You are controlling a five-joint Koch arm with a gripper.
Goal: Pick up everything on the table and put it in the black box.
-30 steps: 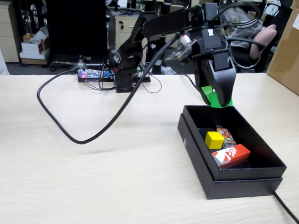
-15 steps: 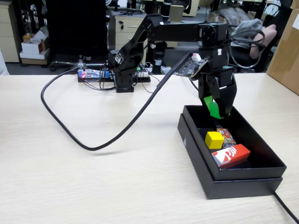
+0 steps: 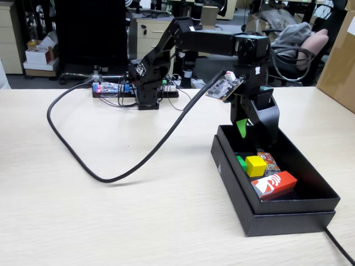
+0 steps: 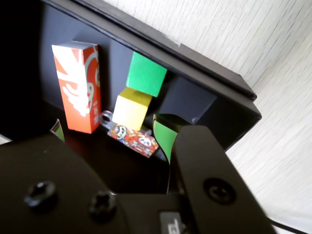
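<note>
My gripper (image 3: 255, 133) hangs open over the far end of the black box (image 3: 234, 184), with nothing between its green-padded fingers (image 3: 241, 127). Inside the box, the green cube (image 3: 241, 163) lies against the left wall, touching the yellow cube (image 3: 255, 166). The red-and-white carton (image 3: 273, 184) lies nearer the front. In the wrist view the gripper (image 4: 109, 132) looks down on the green cube (image 4: 146, 74), the yellow cube (image 4: 131, 108), the carton (image 4: 78, 87) and a small printed packet (image 4: 134, 139), all within the box's walls (image 4: 195, 58).
A thick black cable (image 3: 105, 165) loops across the table (image 3: 103, 224) from the arm's base (image 3: 147, 93), beside a lit circuit board (image 3: 109, 87). A brown cardboard box (image 3: 349, 58) stands at the right. A thin cable (image 3: 343, 252) runs off the box's front right corner.
The gripper came down over the box and opened. The green cube it held has dropped into the box beside the yellow cube.
</note>
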